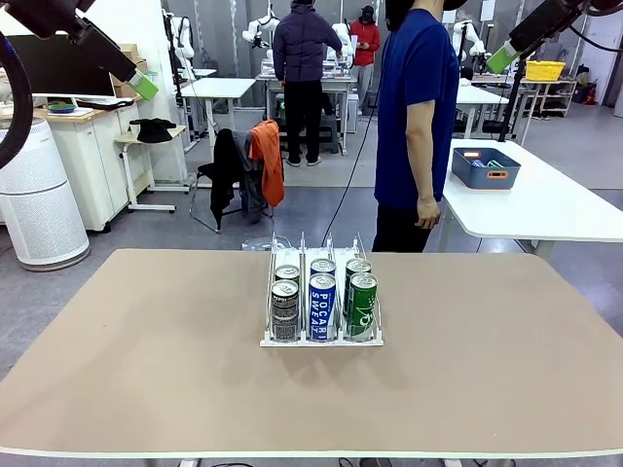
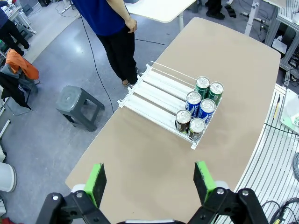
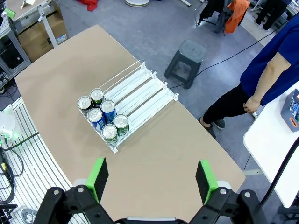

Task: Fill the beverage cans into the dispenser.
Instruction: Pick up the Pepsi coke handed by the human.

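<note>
Six beverage cans (image 1: 322,304) stand two per lane at the near end of the dispenser (image 1: 321,342), in the middle of the tabletop (image 1: 146,370). The left tool (image 2: 149,181) and right tool (image 3: 152,179) hang high, spread wide and empty (no loose can nearby). Any further can would probably best go in upright at the bare far lane ends.

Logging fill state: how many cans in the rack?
6, two per lane at the rack's near end: dark cans left, blue cans middle, green cans right. None look hidden.
</note>
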Controlling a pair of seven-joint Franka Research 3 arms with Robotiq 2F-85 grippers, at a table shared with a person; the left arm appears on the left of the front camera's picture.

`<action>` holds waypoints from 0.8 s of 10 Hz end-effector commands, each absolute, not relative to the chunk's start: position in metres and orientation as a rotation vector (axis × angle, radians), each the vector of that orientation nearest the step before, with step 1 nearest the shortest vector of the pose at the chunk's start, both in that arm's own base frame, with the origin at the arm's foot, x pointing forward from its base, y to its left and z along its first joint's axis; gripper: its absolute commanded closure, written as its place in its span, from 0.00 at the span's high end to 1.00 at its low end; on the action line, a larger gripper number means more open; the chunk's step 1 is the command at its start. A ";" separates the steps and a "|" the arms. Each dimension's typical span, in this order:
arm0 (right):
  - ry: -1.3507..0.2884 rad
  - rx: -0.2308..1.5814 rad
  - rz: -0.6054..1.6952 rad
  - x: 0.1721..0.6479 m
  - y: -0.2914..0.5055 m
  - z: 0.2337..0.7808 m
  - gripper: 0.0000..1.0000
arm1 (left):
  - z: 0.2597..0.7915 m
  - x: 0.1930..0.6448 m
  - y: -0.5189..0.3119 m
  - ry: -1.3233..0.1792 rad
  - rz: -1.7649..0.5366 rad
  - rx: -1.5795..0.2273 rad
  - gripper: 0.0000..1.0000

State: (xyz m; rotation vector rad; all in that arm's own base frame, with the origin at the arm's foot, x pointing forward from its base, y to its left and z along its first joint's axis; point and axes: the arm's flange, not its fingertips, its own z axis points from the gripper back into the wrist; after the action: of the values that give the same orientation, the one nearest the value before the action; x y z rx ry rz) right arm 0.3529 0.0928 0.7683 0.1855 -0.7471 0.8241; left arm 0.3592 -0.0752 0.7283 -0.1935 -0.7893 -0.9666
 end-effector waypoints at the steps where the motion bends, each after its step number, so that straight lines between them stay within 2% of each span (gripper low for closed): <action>1: -0.749 0.186 0.823 0.352 0.093 0.769 1.00 | 0.727 0.360 -0.073 -0.783 -0.963 -0.187 1.00; 8: -0.749 0.186 0.823 0.352 0.093 0.769 1.00 | 0.727 0.360 -0.073 -0.783 -0.963 -0.187 1.00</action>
State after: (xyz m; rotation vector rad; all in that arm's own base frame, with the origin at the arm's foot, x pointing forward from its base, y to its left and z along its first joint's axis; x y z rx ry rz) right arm 0.3529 0.0928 0.7683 0.1855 -0.7471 0.8241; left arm 0.3592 -0.0752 0.7283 -0.1935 -0.7893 -0.9666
